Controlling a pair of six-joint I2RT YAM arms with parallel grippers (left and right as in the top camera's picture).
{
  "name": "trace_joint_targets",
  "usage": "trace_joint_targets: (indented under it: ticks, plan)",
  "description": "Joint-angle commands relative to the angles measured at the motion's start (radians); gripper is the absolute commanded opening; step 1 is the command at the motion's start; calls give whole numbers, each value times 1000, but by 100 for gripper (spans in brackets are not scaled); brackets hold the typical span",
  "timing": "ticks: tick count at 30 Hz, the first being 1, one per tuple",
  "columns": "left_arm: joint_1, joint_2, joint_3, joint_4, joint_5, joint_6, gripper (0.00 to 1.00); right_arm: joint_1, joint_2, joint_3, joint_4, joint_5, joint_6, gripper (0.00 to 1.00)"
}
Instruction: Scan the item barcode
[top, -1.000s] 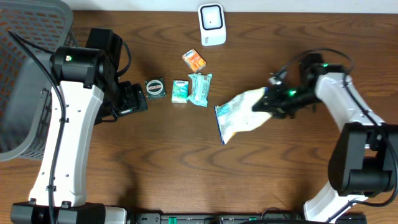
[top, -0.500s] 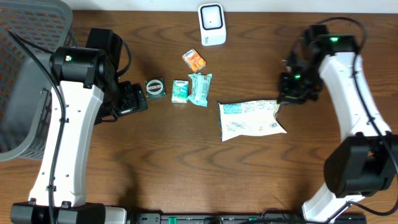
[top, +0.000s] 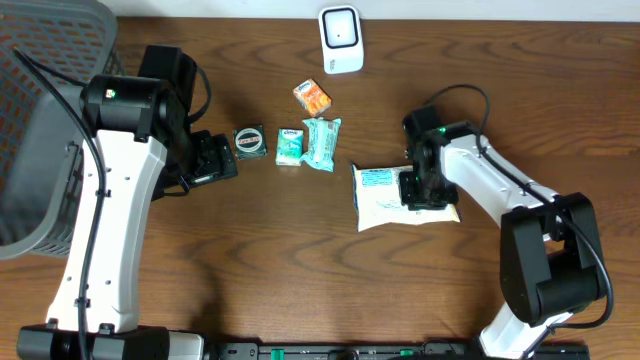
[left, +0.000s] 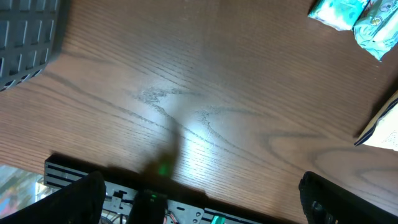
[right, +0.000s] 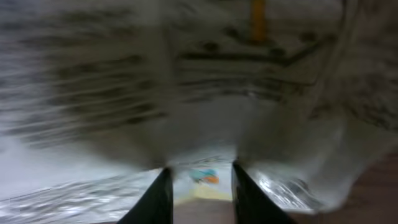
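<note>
Wooden counter (top: 300, 290) is now carrying the bag (top: 385, 205), released moments ago and lying flat, well apart from the scanner (top: 340, 40). Right gripper (top: 418, 188) is pressing onto it, jaws narrow, grip unclear, likely regrasping. Left gripper (left: 205, 199) is hanging wide open, empty.

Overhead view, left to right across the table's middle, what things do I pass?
Gray basket → square dark packet → small green packet → larger teal packet → white snack bag.
</note>
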Motion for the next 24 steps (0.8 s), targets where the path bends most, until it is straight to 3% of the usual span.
trace_joint_targets:
  ticks: [1, 6, 10, 16, 21, 24]
  plan:
    - [2, 4, -1, -3, -13, -2, 98, -20, -6, 61, -58, 77, 31, 27]
    - [2, 4, -1, -3, -13, -2, 98, -46, -6, 219, -206, 77, 9, 30]
    - [2, 4, -1, -3, -13, -2, 98, -71, -6, 245, -187, 78, -43, 36]
    - [2, 4, -1, -3, -13, -2, 98, -102, -3, 151, -97, 77, -49, 37]
    - [2, 4, -1, -3, -13, -2, 98, -118, -2, -17, 97, 129, -48, 39]
    - [2, 4, -1, -3, -13, -2, 98, -148, -2, -80, 166, 209, -27, 52]
